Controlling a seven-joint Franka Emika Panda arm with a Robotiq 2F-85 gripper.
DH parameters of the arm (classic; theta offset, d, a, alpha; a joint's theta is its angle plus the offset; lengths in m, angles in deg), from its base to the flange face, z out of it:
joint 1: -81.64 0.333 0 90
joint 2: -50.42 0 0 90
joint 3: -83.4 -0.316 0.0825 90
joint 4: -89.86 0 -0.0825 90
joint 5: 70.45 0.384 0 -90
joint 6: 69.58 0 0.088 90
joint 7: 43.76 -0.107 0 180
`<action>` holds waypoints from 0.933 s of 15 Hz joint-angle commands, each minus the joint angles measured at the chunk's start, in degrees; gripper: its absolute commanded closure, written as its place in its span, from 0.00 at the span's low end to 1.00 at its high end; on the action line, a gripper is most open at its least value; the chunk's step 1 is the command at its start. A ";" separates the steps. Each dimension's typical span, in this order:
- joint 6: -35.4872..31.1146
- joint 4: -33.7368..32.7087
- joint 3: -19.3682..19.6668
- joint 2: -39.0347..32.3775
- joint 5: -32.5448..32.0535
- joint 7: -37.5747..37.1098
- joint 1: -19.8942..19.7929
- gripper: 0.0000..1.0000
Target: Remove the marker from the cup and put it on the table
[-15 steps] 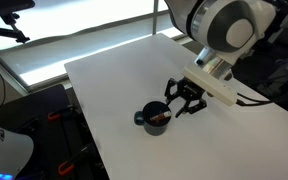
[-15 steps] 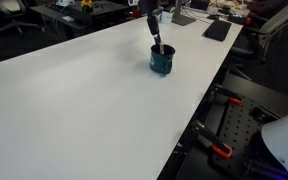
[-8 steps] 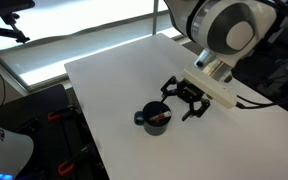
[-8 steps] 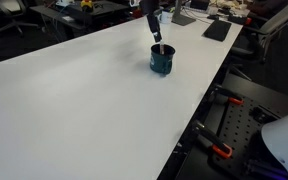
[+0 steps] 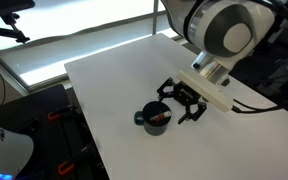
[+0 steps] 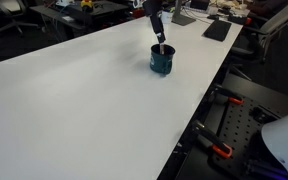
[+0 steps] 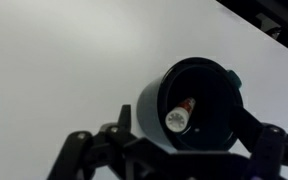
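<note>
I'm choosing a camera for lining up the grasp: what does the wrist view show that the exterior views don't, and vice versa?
Wrist only: straight down into the cup, onto the pale end of the marker. Exterior only: the arm. Shared: cup, marker, white table, and the open claw near the cup.

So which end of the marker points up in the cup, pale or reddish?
The pale end: in the wrist view the marker shows its whitish tip facing the camera, with the reddish body behind it, lower inside the cup.
</note>
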 commanded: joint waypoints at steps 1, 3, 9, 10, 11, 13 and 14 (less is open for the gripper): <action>0.89 4.42 0.96 4.92 -0.47 -3.26 0.28 0.02; 0.92 5.16 1.10 5.83 -0.35 -3.61 0.09 0.26; -0.67 6.16 0.62 6.58 -0.39 -1.65 -0.03 0.21; -0.90 5.83 0.47 6.23 -0.34 -1.31 -0.02 0.23; -1.00 5.06 0.38 5.45 -0.62 -1.03 0.07 0.22; -1.51 4.21 0.27 4.62 -0.99 0.01 0.16 0.08; -1.98 4.01 0.41 4.39 -1.39 0.04 0.38 0.00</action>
